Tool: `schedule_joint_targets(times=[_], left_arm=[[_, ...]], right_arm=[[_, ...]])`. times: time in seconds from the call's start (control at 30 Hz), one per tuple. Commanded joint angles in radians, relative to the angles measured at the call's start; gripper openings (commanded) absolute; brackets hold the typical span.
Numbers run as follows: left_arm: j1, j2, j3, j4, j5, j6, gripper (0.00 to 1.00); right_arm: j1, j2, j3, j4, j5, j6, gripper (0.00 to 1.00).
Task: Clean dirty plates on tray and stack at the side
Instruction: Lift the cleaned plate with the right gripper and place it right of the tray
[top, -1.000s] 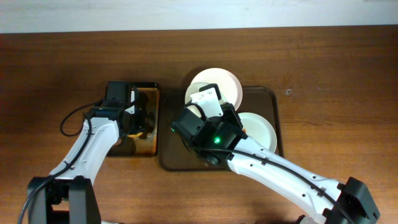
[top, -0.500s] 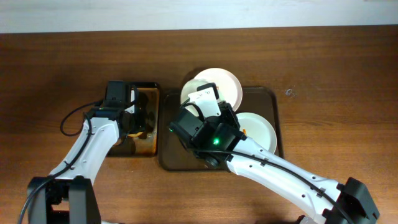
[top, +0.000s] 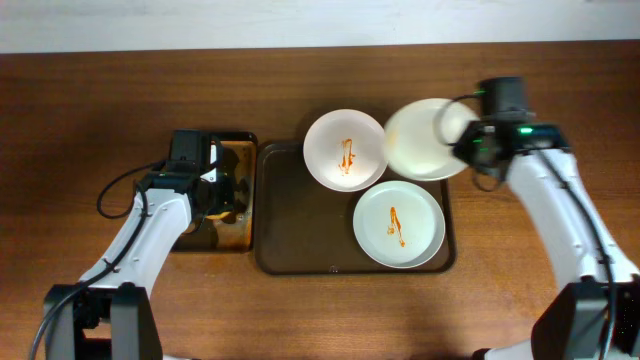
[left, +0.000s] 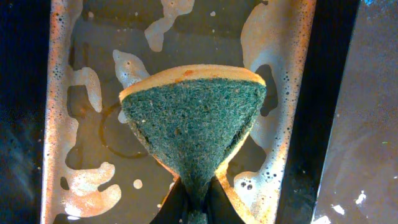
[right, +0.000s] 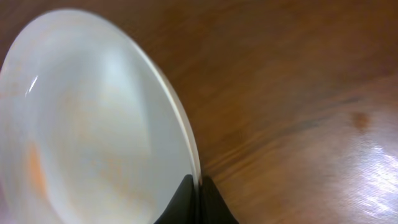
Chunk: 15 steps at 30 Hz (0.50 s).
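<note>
Two white plates with orange-red smears lie on the large dark brown tray (top: 295, 235): one at its far edge (top: 345, 150), a faintly greenish one at its near right (top: 398, 225). My right gripper (top: 470, 145) is shut on the rim of a third white plate (top: 420, 140), held tilted over the tray's far right corner. In the right wrist view this plate (right: 93, 124) is blurred with a faint orange trace, and the jaws (right: 199, 193) pinch its edge. My left gripper (top: 215, 190) is shut on the green-yellow sponge (left: 193, 118) over the small tray.
The small black-rimmed tray (top: 238, 235) holds foamy, orange-tinted water (left: 81, 193) and stands left of the large tray. Bare wood-grain tabletop (top: 530, 270) lies right of the large tray and shows under the held plate (right: 298, 93).
My right arm has left the middle of the large tray and now sits at the far right with a plate in its jaws. Two smeared plates are uncovered. The left arm has not moved.
</note>
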<state>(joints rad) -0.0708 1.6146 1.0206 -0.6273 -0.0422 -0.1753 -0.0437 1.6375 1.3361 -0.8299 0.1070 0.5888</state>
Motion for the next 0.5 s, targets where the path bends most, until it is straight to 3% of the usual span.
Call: schedule_joint_targets(times=[0.0,0.17,0.27,0.33,0.4,0.43,0.47], left_arm=[[0.005,0.004,-0.005,0.003,-0.006,0.012,0.00],[0.005,0.004,-0.005,0.002,-0.006,0.012,0.00],[0.005,0.004,-0.005,0.003,-0.006,0.012,0.00],[0.005,0.004,-0.005,0.003,-0.006,0.012,0.00],[0.005,0.004,-0.005,0.002,-0.006,0.012,0.00],[0.005,0.004,-0.005,0.002,-0.006,0.012,0.00],[0.005,0.004,-0.005,0.002,-0.006,0.012,0.00]], right_arm=[[-0.179,-0.032,0.006,-0.028,-0.066,-0.035,0.04],[-0.411,-0.028,-0.129,0.007,-0.066,-0.086,0.04],[-0.453,-0.028,-0.237,0.103,-0.066,-0.315,0.04],[-0.454,-0.028,-0.289,0.149,-0.061,-0.392,0.04],[-0.454,-0.028,-0.310,0.149,-0.062,-0.402,0.24],[-0.454,-0.028,-0.311,0.134,-0.062,-0.402,0.29],[-0.454,-0.029,-0.311,0.105,-0.063,-0.401,0.43]])
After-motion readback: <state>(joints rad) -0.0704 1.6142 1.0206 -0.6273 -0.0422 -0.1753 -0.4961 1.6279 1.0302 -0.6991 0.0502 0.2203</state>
